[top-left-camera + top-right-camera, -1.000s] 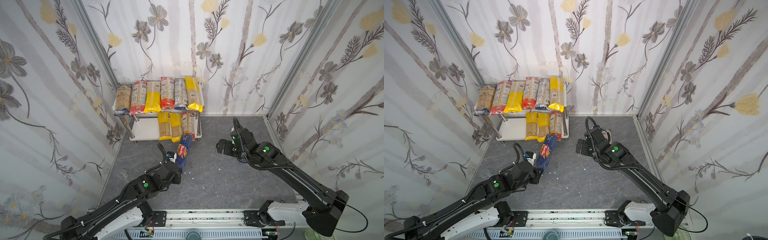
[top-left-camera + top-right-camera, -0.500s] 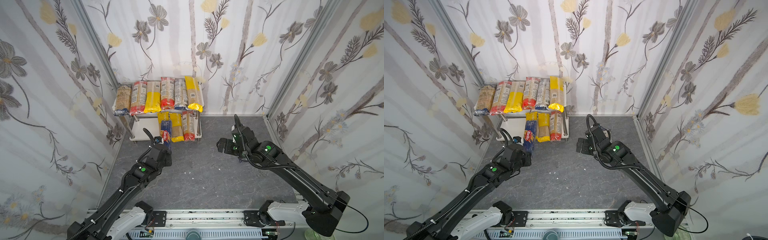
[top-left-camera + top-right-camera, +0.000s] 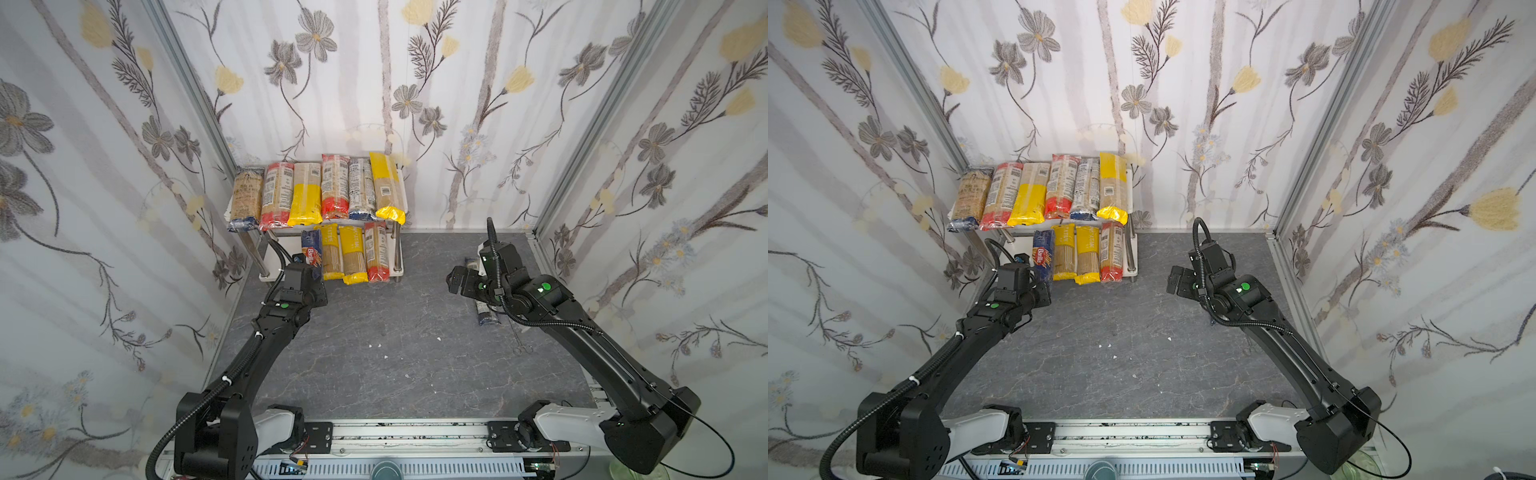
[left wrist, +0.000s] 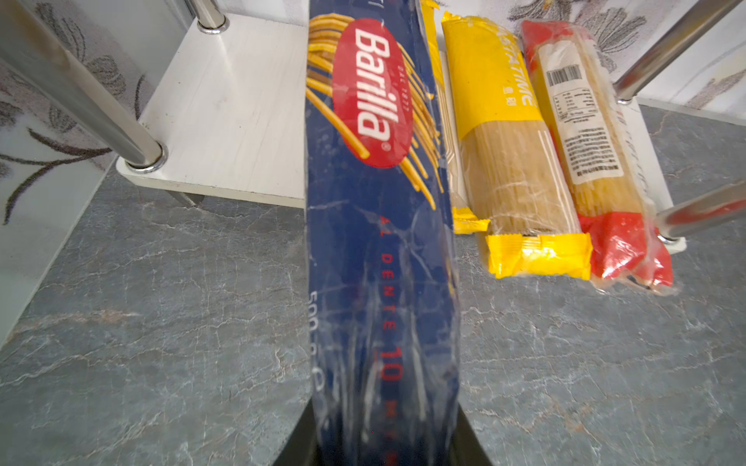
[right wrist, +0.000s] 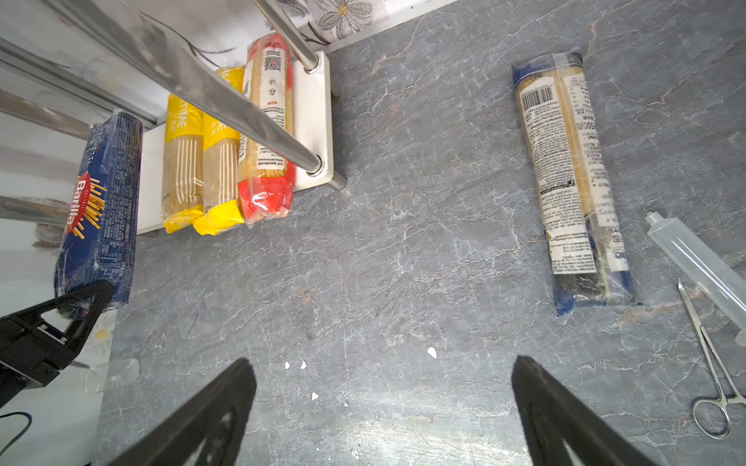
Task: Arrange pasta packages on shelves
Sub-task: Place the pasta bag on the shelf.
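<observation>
The shelves (image 4: 226, 101) stand at the back left against the wall. Several pasta packages (image 3: 307, 193) lie side by side on the top board, and three more (image 3: 353, 255) lie on the right part of the lower board. My left gripper (image 4: 383, 444) is shut on the near end of a dark blue Barilla packet (image 4: 379, 242). The packet's far end reaches over the lower board, just left of the yellow packets. My right gripper (image 5: 383, 387) hangs open over bare floor. A blue-ended packet (image 5: 573, 181) lies flat on the floor beside it.
A clear syringe (image 5: 694, 258) and metal forceps (image 5: 710, 363) lie on the floor past the loose packet, near the right wall. Small white crumbs (image 3: 376, 345) dot the grey floor. Floral walls close in three sides. The shelf's metal posts (image 4: 101, 101) flank the lower board.
My left arm has carried the blue packet from mid-floor to the shelf, and turned it lengthwise into the lower tier. The right arm has hardly moved.
</observation>
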{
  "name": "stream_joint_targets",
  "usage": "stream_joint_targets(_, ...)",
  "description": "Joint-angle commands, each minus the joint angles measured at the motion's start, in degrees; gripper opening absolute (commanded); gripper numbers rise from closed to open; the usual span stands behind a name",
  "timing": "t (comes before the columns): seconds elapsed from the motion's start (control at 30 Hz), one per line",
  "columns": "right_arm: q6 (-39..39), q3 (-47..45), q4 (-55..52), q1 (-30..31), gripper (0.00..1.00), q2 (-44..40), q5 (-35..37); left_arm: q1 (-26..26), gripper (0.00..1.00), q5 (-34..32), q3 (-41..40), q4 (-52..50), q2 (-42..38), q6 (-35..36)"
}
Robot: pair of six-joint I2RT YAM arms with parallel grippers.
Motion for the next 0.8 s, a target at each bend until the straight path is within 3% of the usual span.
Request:
stream_joint_targets(0.0, -2.02, 0.12, 3.31, -1.91, 1.0, 1.0, -1.62, 2.23, 0.0, 0.64, 2.24, 13.88, 3.53, 1.83)
stream_joint_targets(0.37, -6.21, 1.89, 4.44, -9.67, 1.0, 5.77, -7.03, 6.87, 0.0, 0.96, 9.54, 17.82, 17.65, 5.06)
stream_joint_targets(0.77, -8.42, 3.85, 1.81, -13.89, 1.0, 8.24, -8.98, 9.41, 0.0, 4.41, 15.16, 18.92, 28.54, 6.59)
